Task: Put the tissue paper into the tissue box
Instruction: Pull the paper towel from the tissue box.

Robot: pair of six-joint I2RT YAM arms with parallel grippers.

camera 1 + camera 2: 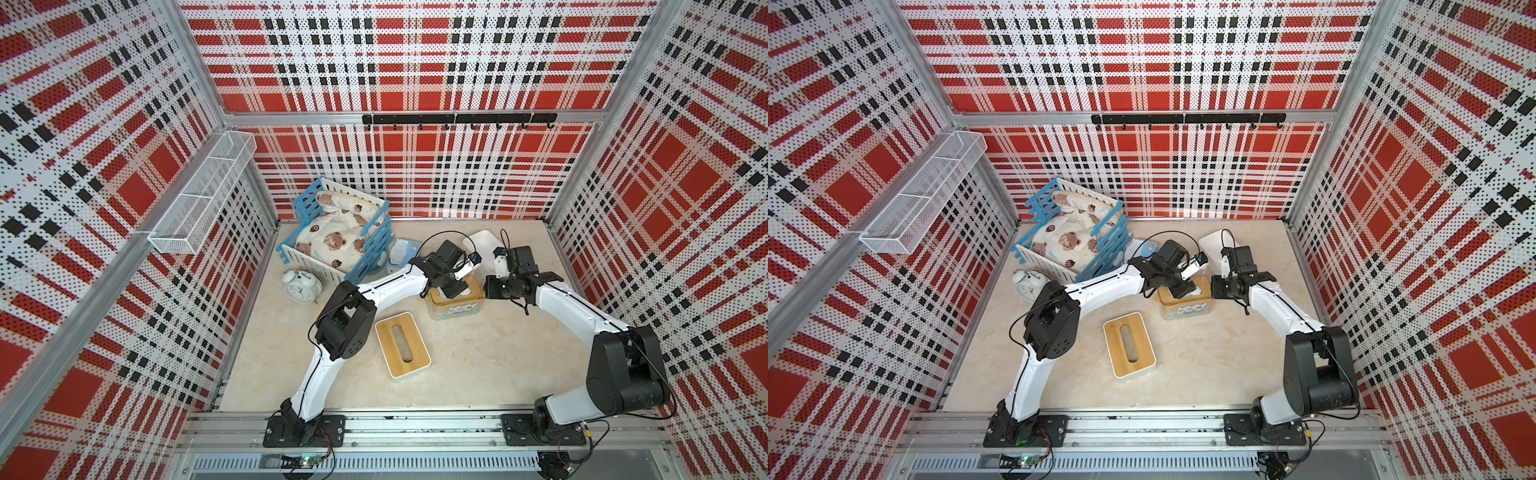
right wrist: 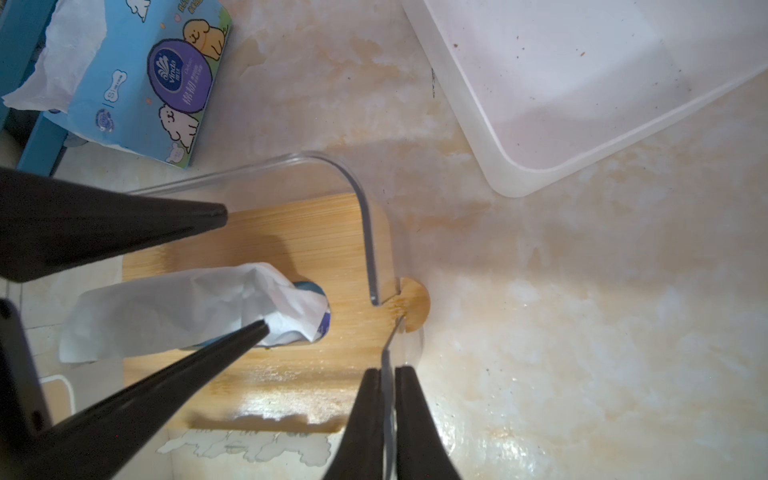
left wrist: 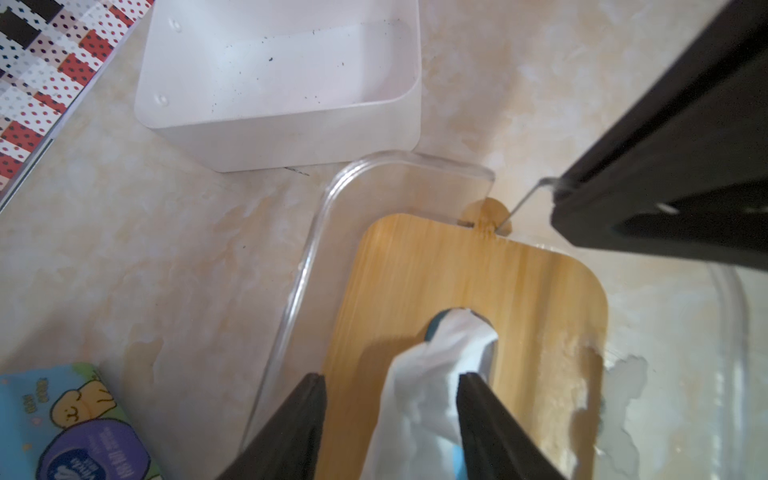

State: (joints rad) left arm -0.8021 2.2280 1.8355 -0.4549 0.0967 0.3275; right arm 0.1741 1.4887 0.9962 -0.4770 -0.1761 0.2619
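The tissue box (image 1: 455, 309) is clear plastic, and a bamboo plate (image 3: 519, 299) lies inside it over the tissue paper. A crumpled white sheet (image 3: 432, 365) sticks up through the plate's slot. My left gripper (image 3: 392, 376) is open above the plate, with the sheet loose between its fingers and brushing one of them. My right gripper (image 2: 387, 370) is shut on the box's clear wall (image 2: 361, 199) beside the plate's round tab. A second light-blue tissue pack (image 2: 137, 83) with cartoon dogs lies on the table behind the box, with a white sheet hanging out of it.
An open white box (image 1: 484, 241) stands just behind the clear one. A bamboo-topped lid (image 1: 402, 351) lies in front at the centre. A blue-and-white crib (image 1: 374, 249) with a bear pillow and an alarm clock (image 1: 300, 286) sit at the back left.
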